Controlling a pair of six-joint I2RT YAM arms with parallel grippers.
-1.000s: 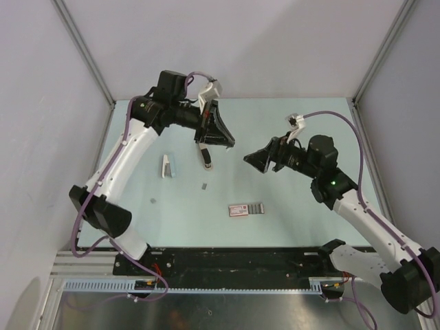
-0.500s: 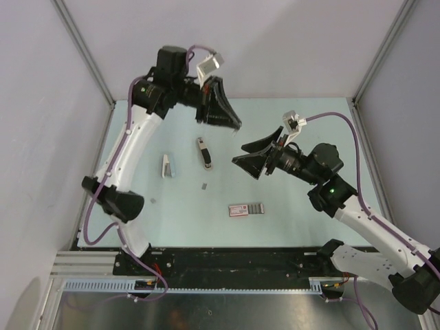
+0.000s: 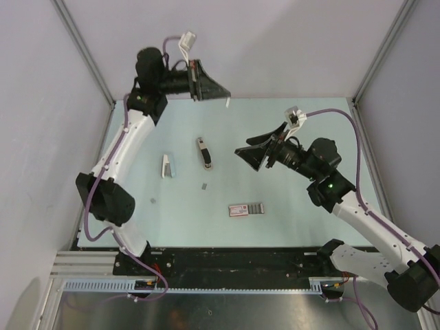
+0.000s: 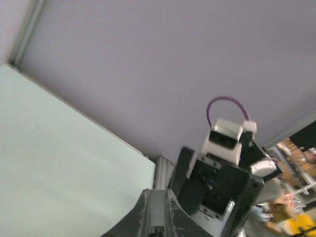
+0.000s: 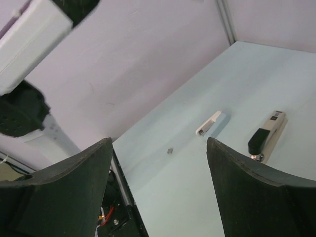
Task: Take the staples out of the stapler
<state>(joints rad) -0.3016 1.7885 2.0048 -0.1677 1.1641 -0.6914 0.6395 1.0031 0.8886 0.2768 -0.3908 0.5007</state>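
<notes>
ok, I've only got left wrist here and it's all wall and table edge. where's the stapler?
Observer: The stapler lies on the table, mid-field in the top view, and nothing is touching it.
Operator: right arm?
Observer: The right gripper is open. It hangs to the right of the stapler and apart from it.
Operator: any staples out?
Observer: Yes, grey staple strips lie beside a red-and-white box, nearer the arm bases than the stapler.
</notes>
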